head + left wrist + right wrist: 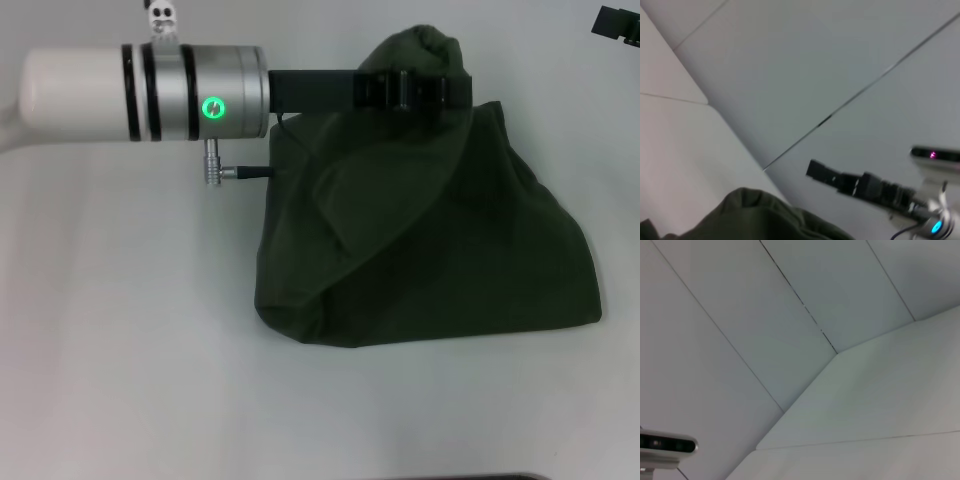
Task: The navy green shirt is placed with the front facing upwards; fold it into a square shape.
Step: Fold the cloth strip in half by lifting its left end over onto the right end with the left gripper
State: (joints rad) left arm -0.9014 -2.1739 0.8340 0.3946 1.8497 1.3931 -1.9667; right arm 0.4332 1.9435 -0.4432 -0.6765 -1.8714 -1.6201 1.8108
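Note:
The navy green shirt [440,250] lies bunched on the white table with only plain green cloth showing and no lettering visible. My left arm reaches across from the left. Its left gripper [415,90] is over the shirt's far edge, shut on a fold of cloth that rises in a hump [420,48] around it. In the left wrist view the raised cloth [755,215] fills the lower edge. Only a black tip of my right gripper [617,22] shows at the far right corner, apart from the shirt. It appears farther off in the left wrist view as the right gripper [815,170].
The white table [130,330] extends to the left of and in front of the shirt. The left arm's silver and white wrist [150,92] with a green light hangs over the table's far left. A small camera bar [665,444] shows in the right wrist view against pale panels.

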